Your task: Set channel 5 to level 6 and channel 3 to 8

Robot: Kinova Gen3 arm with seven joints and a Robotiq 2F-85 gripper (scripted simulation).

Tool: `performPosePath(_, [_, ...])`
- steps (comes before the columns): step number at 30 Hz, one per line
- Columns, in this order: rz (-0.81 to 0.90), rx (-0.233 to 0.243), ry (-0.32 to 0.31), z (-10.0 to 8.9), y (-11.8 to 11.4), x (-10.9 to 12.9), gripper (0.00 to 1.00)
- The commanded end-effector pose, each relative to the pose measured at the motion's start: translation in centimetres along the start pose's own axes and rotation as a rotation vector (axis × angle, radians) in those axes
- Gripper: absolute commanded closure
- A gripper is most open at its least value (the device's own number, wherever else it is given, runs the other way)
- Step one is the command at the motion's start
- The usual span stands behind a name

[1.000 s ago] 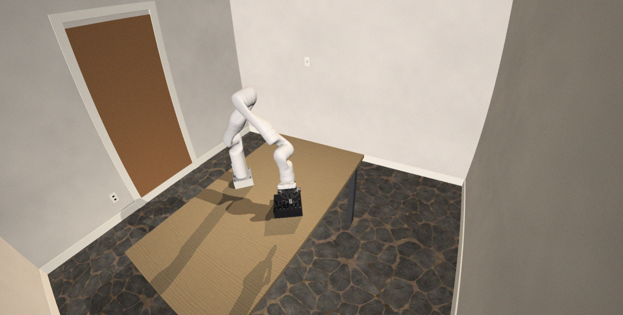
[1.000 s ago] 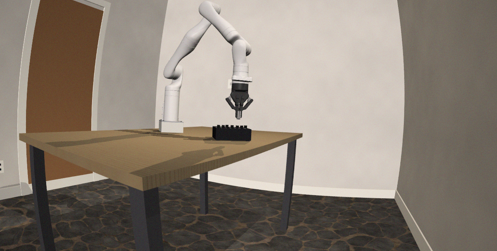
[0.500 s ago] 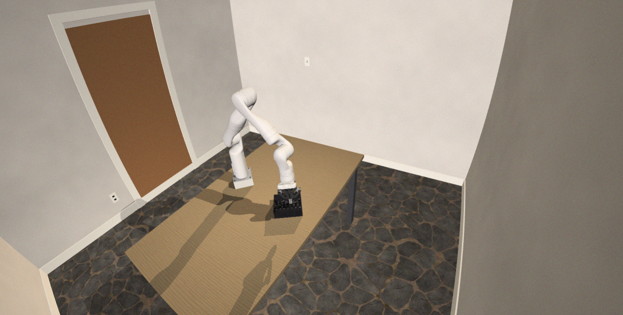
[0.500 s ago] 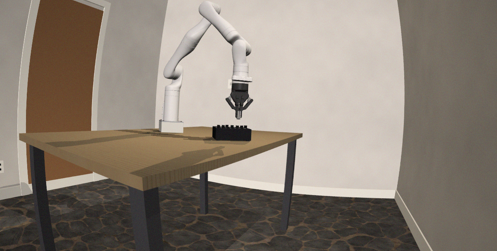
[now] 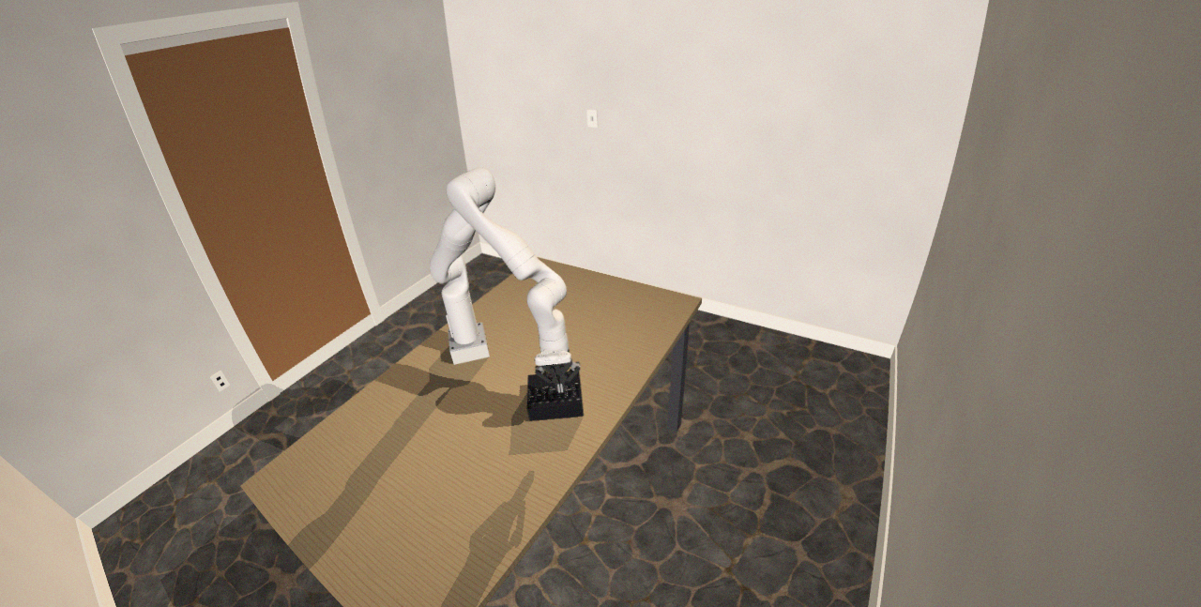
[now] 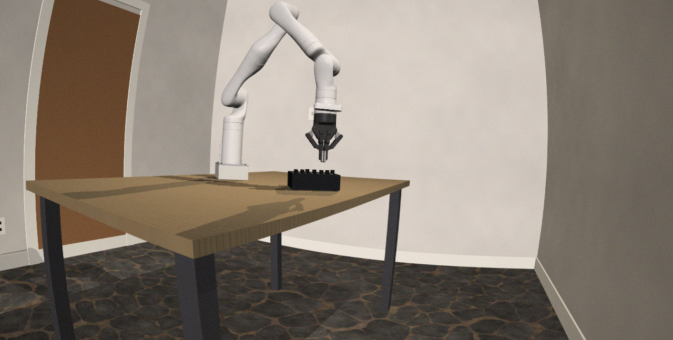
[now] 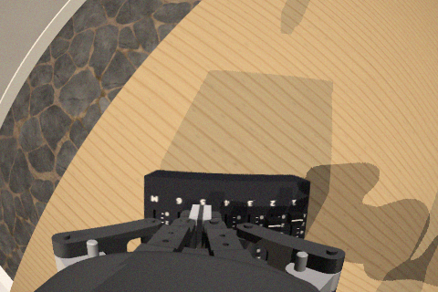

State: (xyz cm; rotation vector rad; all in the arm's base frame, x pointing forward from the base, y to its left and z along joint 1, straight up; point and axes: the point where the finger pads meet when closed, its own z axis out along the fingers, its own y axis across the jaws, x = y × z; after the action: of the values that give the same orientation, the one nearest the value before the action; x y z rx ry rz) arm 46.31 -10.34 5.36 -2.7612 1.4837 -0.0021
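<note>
The lighting desk (image 5: 554, 398) is a small black box standing on the wooden table near its right edge. It also shows in the side view (image 6: 314, 180) with a row of several fader caps along its top, and in the wrist view (image 7: 226, 204). My gripper (image 6: 323, 158) is shut with nothing between the fingers. It points straight down and hangs a short way above the fader caps, over the right part of the row. In the wrist view my shut fingertips (image 7: 201, 214) cover part of the desk's left half. The fader levels are too small to read.
The arm's white base (image 5: 466, 346) stands on the table behind and left of the desk. The table's right edge (image 5: 625, 414) runs close beside the desk. The floor is dark stone and a brown door (image 5: 243, 200) is in the left wall.
</note>
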Motion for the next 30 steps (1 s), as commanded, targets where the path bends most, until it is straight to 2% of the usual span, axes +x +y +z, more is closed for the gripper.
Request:
performPosePath(1, [0.000,0.001,0.001,0.0,0.0,0.0,1.00])
performPosePath(30, [0.000,0.000,0.000,1.7,0.0,0.0,1.00])
